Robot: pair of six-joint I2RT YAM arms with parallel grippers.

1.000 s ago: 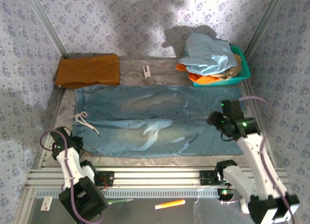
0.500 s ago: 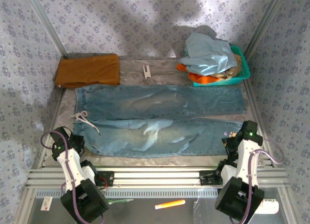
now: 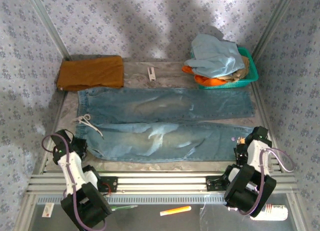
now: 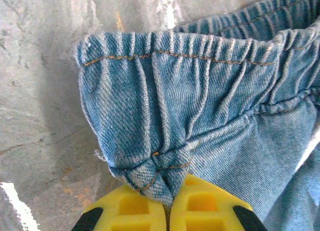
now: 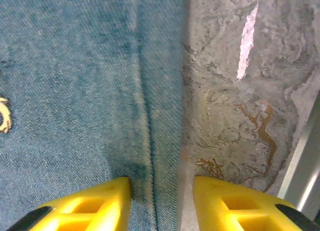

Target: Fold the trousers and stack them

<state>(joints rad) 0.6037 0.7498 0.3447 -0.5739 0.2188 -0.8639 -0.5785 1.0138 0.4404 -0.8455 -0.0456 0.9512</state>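
- The trousers lie flat on the worktop. The top end is on the left and both legs stretch out to the right.
- Our left pincer is squeezed tight on a little bunch of the waistband, at its near corner.
- Our right pincer is partly open and holds nothing yet.
- It sits at the end of the near leg, with the hem between its two fingers. One finger is over the denim and one is over the bare worktop.
- What could go wrong: the right pincer may catch just the thin edge of the hem. Then the leg could slip out when we lift.
- The left pincer has only a small pinch of cloth. We think a hard pull could tug it free.
- If one side goes up faster than the other, the fold may come out crooked.
- Nothing holds the far leg, so it may drag or bunch up.
- The white drawstring lies loose and could get tucked into the fold.
- Now we count:
  - one pair of trousers with two legs
  - two pincers
  - one brown folded cloth
  - one green basket
  - one pale blue garment on top of the basket
  - one small white thing on the worktop
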